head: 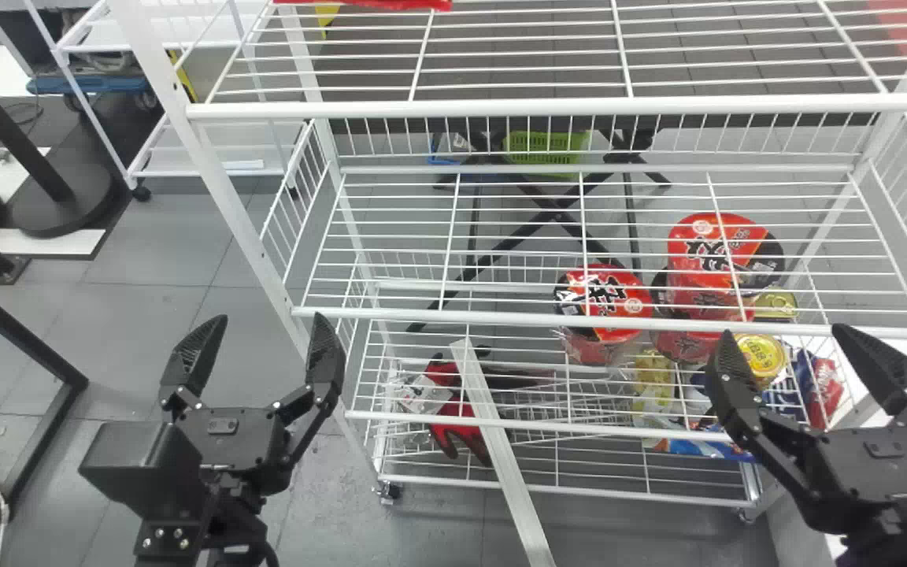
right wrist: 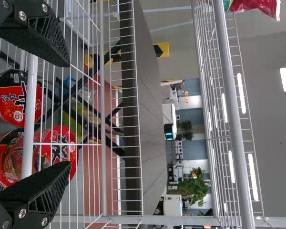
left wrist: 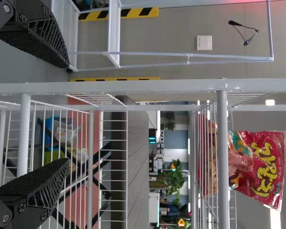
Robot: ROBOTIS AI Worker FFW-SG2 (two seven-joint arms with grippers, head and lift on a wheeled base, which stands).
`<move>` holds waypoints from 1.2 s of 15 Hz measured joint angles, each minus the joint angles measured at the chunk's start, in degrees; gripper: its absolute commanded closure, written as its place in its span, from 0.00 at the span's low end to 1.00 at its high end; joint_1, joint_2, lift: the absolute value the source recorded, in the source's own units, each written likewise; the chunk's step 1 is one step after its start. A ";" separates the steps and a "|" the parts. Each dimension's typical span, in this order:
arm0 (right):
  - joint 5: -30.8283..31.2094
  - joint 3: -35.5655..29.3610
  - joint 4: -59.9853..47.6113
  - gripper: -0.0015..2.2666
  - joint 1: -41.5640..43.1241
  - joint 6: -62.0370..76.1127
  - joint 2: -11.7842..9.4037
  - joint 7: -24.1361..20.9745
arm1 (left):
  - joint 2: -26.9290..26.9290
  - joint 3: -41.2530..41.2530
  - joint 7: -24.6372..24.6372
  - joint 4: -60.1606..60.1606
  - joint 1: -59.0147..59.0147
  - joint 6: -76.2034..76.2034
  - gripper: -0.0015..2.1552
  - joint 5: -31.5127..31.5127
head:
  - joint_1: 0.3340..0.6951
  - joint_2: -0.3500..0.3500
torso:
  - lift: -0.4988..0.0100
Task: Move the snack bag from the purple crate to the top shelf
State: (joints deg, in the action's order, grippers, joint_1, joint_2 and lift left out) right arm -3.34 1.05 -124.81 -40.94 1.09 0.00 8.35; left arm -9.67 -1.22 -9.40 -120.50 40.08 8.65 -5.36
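Nearest the camera in the head view are the two hands. The left hand (head: 270, 319) is near the rack's left front post, its fingers spread; the right hand (head: 783, 331) is before the right part of the rack, its fingers likewise spread. Between the hands, a pale bar (head: 501, 457) slants from the lower tiers of the rack (head: 619, 319) to the bottom edge of the view.

The rack is of white wire. The snack bag (left wrist: 264, 167), red with yellow lettering, is on the top shelf (head: 524, 108), above the level of both hands; in the head view it lies at the upper edge, toward the shelf's left side. Lower down, seen through the wires, are red noodle packs (head: 603, 303), set toward the right. Just beside them is a can (head: 760, 357) with a yellow lid. A red-and-black glove (head: 461, 429) lies low in the rack's left half.

Beyond the rack are a green basket (head: 548, 146) and crossed black legs (head: 556, 209). A white cart (head: 213, 171) stands on the floor (head: 162, 315) to the left. Farthest off, in the right wrist view, are leafy plants (right wrist: 195, 183).
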 measured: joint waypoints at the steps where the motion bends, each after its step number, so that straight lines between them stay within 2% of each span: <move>1: 0.00 0.00 -0.02 0.03 -0.01 0.00 0.00 0.00 | 0.00 -0.01 -0.01 0.00 0.00 0.00 0.06 0.00 | 1.00 0.65 | 0.31; 18: -0.08 0.00 0.19 0.03 0.24 -0.35 -0.07 0.03 | 0.25 -0.10 -0.09 0.00 -0.05 -0.38 0.06 0.07 | 1.00 0.65 | 0.18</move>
State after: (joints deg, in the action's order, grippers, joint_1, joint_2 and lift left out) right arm -3.42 1.05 -124.63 -40.71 0.74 -0.07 8.38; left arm -9.42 -1.32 -9.49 -120.50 40.03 8.27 -5.29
